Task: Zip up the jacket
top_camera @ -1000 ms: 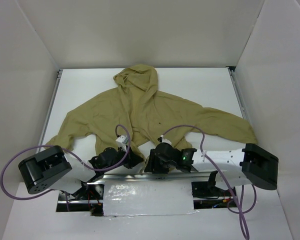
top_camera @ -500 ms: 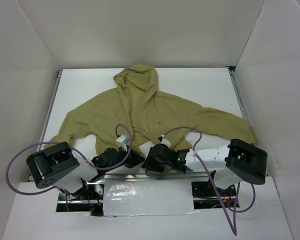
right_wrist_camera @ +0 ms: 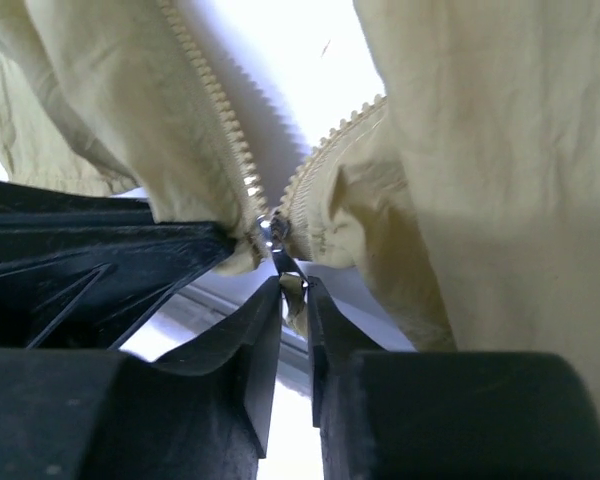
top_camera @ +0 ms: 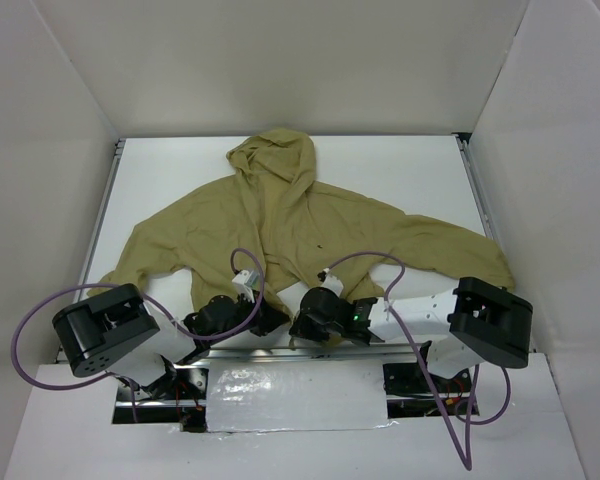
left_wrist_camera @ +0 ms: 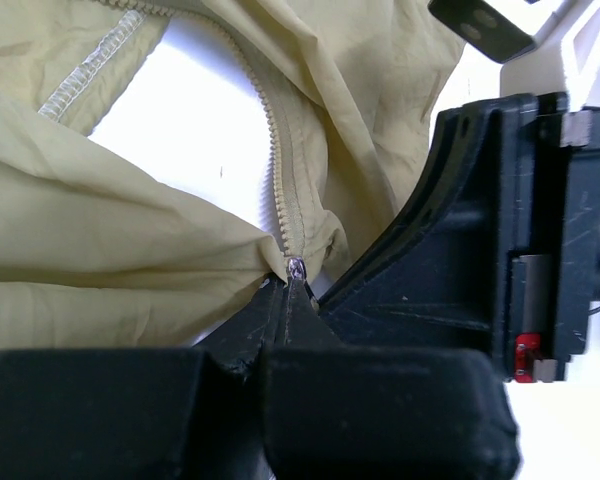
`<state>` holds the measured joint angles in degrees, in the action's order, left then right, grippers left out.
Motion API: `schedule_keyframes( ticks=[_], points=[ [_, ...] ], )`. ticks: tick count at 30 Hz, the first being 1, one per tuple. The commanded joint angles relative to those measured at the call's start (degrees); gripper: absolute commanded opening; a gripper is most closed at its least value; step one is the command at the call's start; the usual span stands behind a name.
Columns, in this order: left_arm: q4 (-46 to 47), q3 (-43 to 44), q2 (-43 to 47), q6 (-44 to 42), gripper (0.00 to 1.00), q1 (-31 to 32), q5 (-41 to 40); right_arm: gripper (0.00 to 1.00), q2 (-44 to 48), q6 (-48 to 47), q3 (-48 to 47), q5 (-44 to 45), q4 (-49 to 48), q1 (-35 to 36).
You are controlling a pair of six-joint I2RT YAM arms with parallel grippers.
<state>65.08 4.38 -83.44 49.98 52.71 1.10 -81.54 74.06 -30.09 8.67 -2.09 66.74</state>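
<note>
jacket lying near-to-far, hood away, left end effector, right end effector each pinching zipper base

I can read no word, label, brand or number near my jaws; the only sign is a tiny dark mark on the jacket ahead of them, too small to make out.

Robot lab test cell.
Boxed in by plain white panels around a white desk; two arms bolted at the near edge, purple cables looping loose, foil patch between the bases.
</note>
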Motion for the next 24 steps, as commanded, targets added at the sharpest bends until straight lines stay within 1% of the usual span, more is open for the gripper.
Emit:
schedule_keyframes(
  ticks=[1, 2, 3, 4, 6, 11, 13, 14, 17, 23, 24],
  points=[
    [5.58, 0.01, -0.32, 0.65, 0.00, 0.20, -0.40, 0.22, -0.55, -0.06, -0.06, 3.11, -0.11, 0.32],
    [5.67, 0.01, -0.49, 0.65, 0.00, 0.29, -0.31, 0.19, -0.20, -0.23, -0.06, 3.46, -0.11, 0.32],
    [6.28, 0.01, -0.93, 0.65, 0.00, 0.29, -0.05, 0.14, -0.20, -0.23, -0.06, 3.64, -0.02, 0.32],
    [6.64, -0.07, -1.11, 0.65, 0.00, 0.20, 0.12, 0.04, -0.11, -0.06, -0.15, 3.81, 0.50, 0.23],
    [7.60, -0.25, -1.64, 0.30, 0.00, 0.20, 0.56, 0.00, 0.50, -0.58, -0.85, 3.29, 1.03, 0.14],
    [9.80, -1.30, -2.17, -0.49, 0.00, 0.20, 1.18, 0.00, 5.94, -1.11, -0.50, -1.19, -0.02, -0.03],
    [10.50, -1.83, -1.82, -0.32, 0.00, 0.20, 1.01, 0.00, 7.53, -0.68, -0.50, -2.68, 0.50, -0.73],
    [10.68, -2.09, -1.55, -0.49, 0.00, 0.29, 0.83, 0.00, 8.58, -0.24, -0.59, -4.86, 0.68, -1.78],
    [7.62, -1.57, 0.38, -1.72, 0.00, 0.20, 1.09, 0.00, 10.08, -0.23, -0.67, -8.39, 1.30, -4.07],
    [7.34, -1.48, 1.96, -2.51, 0.00, 0.38, 1.53, 0.00, 9.29, -1.20, -1.82, -16.39, 0.16, -7.32],
    [7.52, -1.66, 2.05, -2.51, 0.00, 0.38, 1.71, 0.00, 8.94, -1.03, -1.56, -19.53, -1.15, -8.54]
  ],
)
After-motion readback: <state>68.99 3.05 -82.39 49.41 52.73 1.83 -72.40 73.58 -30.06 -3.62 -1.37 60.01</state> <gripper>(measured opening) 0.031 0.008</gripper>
